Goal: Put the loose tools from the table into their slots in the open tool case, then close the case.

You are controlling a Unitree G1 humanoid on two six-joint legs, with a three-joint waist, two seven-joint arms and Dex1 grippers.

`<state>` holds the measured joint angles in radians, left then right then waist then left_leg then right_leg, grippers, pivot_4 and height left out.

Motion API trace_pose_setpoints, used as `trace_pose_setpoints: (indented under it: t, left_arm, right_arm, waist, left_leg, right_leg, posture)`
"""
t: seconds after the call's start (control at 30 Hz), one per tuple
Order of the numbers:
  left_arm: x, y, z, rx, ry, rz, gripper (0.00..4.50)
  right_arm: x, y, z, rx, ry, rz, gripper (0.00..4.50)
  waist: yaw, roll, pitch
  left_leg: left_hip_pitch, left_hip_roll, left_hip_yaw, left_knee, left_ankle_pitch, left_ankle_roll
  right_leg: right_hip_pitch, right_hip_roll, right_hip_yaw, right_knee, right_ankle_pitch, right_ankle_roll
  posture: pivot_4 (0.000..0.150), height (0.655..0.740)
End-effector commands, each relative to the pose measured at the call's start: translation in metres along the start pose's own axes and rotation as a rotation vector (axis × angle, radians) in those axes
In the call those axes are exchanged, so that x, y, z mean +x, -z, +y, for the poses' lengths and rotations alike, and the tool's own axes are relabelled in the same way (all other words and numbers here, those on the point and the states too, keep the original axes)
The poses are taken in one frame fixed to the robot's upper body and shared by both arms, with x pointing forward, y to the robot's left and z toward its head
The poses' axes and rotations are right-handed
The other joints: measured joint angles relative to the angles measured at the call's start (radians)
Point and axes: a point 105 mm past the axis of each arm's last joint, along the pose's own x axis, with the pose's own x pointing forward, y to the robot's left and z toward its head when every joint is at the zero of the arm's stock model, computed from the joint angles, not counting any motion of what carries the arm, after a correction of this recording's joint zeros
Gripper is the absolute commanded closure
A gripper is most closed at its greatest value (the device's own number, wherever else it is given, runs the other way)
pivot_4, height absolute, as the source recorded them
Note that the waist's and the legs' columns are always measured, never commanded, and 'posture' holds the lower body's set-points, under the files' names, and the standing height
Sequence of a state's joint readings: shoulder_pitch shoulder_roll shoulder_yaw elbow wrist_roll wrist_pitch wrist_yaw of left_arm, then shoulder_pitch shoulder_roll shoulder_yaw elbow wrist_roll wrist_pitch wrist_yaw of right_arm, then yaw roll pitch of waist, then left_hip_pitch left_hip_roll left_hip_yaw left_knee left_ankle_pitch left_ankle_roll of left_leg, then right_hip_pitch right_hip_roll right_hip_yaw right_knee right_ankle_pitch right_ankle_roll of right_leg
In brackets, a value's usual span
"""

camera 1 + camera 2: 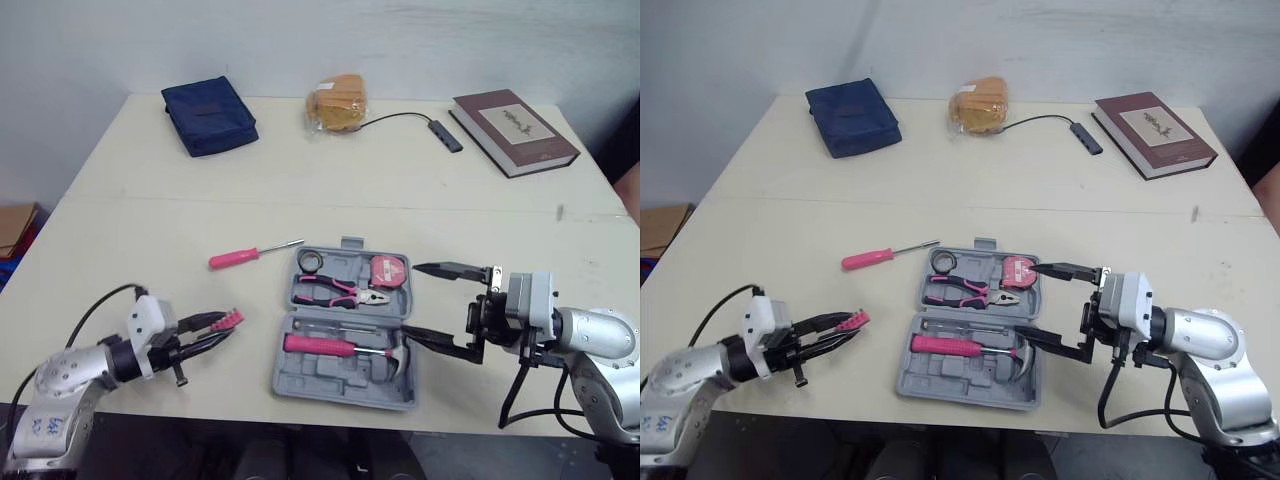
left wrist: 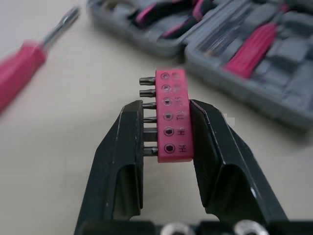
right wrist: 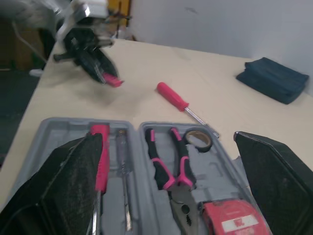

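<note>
Counter point(image 1: 150, 200) first: the open tool case point(image 1: 330, 392) sits near your front edge, a bit right of centre, both halves lying flat, with pliers point(image 1: 338, 291), tape measure point(image 1: 388, 269) and hammer point(image 1: 340, 347) already seated. The right jaws are spread wide with nothing in them, hanging over the case's right side. The pink screwdriver point(image 1: 245, 256) is loose on the counter just off the case's far-left corner, shaft tip toward the case, and the left arm's nearer to it. The left jaws are closed on the pink bit holder point(image 2: 172, 115), pinching it between the bit tips and its back edge, held low left of the case. That's the relation that matters imo: the case lies straight to the right of those jaws, and the holder's long axis runs out along them toward the case's left wall. Can't make out which slot is its own
</note>
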<state>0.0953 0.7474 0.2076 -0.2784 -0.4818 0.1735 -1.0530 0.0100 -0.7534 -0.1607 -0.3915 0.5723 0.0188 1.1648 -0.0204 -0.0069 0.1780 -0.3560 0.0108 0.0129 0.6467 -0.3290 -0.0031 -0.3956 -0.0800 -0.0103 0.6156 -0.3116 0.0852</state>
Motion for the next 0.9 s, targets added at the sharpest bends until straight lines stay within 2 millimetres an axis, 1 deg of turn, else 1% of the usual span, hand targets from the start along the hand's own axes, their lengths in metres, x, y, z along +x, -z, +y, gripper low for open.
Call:
trace_pose_setpoints:
  t: [0.03,0.07,0.17,0.23,0.3,0.37,0.4,0.5,0.6,0.67,0.73,0.83,0.9]
  left_arm:
    - [0.019,-0.026,-0.025,-0.002,0.198,-0.024,3.81]
    - [0.021,-0.028,-0.025,0.004,0.205,-0.016,3.81]
    - [0.042,-0.027,-0.037,0.089,0.309,0.100,3.81]
    - [0.050,-0.024,-0.044,0.130,0.354,0.189,3.81]
    - [0.054,-0.024,-0.047,0.175,0.395,0.259,3.81]
    - [0.058,-0.024,-0.043,0.230,0.374,0.325,3.81]
    - [0.061,-0.025,-0.042,0.223,0.364,0.335,3.81]
    - [0.059,-0.017,-0.046,0.232,0.393,0.433,3.81]
    - [0.063,-0.014,-0.042,0.244,0.360,0.451,3.81]
    - [0.064,-0.013,-0.045,0.234,0.393,0.456,3.81]
    - [0.063,-0.010,-0.045,0.232,0.391,0.480,3.81]
    - [0.069,-0.006,-0.039,0.255,0.350,0.494,3.81]
    - [0.075,-0.004,-0.038,0.232,0.335,0.489,3.81]
  right_arm:
    - [-0.009,-0.003,0.007,-0.021,-0.040,0.004,0.00]
    - [-0.010,-0.002,0.007,-0.019,-0.037,0.004,0.00]
    - [-0.013,0.003,0.011,-0.009,-0.033,0.011,0.00]
    - [-0.014,0.007,0.015,0.000,-0.036,0.016,0.00]
    - [-0.015,0.009,0.019,0.006,-0.041,0.020,0.00]
    - [-0.016,0.010,0.024,0.004,-0.058,0.029,0.00]
    - [-0.016,0.010,0.026,0.003,-0.065,0.030,0.00]
    - [-0.015,0.008,0.028,0.006,-0.068,0.020,0.00]
    - [-0.015,0.008,0.029,0.009,-0.069,0.021,0.00]
    - [-0.015,0.010,0.029,0.011,-0.068,0.023,0.00]
    - [-0.015,0.010,0.029,0.011,-0.067,0.024,0.00]
    - [-0.015,0.011,0.028,0.006,-0.060,0.022,0.00]
    - [-0.014,0.012,0.027,0.004,-0.057,0.020,0.00]
  waist:
    - [-0.003,0.000,0.000]
    - [-0.007,0.001,0.001]
    - [-0.010,0.001,0.001]
    - [-0.005,0.001,0.001]
    - [-0.005,0.001,0.001]
    - [-0.004,0.000,0.002]
    - [-0.004,0.000,0.002]
    - [-0.007,0.000,0.002]
    - [-0.004,0.000,0.002]
    - [-0.001,-0.001,0.003]
    - [0.001,-0.001,0.003]
    - [0.005,-0.001,0.003]
    - [0.008,-0.001,0.003]
  left_leg:
    - [0.000,0.000,0.000,0.000,0.000,0.000]
    - [0.000,0.000,0.000,0.000,0.000,0.000]
    - [0.001,0.000,0.000,0.001,0.000,0.000]
    - [0.001,0.000,0.000,0.001,0.001,-0.001]
    - [0.001,0.000,0.000,0.001,0.001,-0.001]
    - [0.002,0.000,0.000,0.001,0.002,-0.001]
    - [0.002,0.000,0.000,0.001,0.002,-0.001]
    - [0.001,0.000,0.000,0.002,0.002,-0.001]
    - [0.002,0.000,0.000,0.002,0.002,-0.001]
    - [0.001,0.000,0.000,0.003,0.002,-0.001]
    - [0.001,0.000,0.000,0.003,0.002,-0.001]
    - [0.001,0.000,0.000,0.003,0.002,-0.001]
    - [0.001,0.000,0.000,0.004,0.002,-0.001]
  right_leg:
    - [0.000,0.000,0.000,0.000,0.000,0.000]
    - [0.000,0.000,0.000,0.000,0.000,0.000]
    - [0.000,0.001,0.000,0.001,0.000,0.000]
    - [0.001,0.002,0.000,0.002,0.000,0.000]
    - [0.001,0.002,0.000,0.003,0.000,0.000]
    - [0.001,0.002,0.000,0.003,0.000,0.000]
    - [0.001,0.002,0.000,0.003,0.000,0.000]
    - [0.001,0.003,0.001,0.004,0.000,0.000]
    - [0.001,0.003,0.001,0.004,0.000,0.000]
    - [0.001,0.003,0.001,0.005,0.000,0.000]
    - [0.001,0.003,0.001,0.005,0.000,0.000]
    - [0.002,0.003,0.001,0.005,0.000,0.000]
    - [0.002,0.003,0.001,0.005,0.000,0.000]
  posture:
    - [0.150,0.7400]
    - [0.150,0.7400]
    - [0.150,0.7400]
    - [0.150,0.7400]
    - [0.150,0.7400]
    - [0.150,0.7400]
    - [0.150,0.7400]
    - [0.150,0.7400]
    - [0.150,0.7400]
    - [0.150,0.7400]
    - [0.150,0.7400]
    - [0.150,0.7400]
    - [0.150,0.7400]
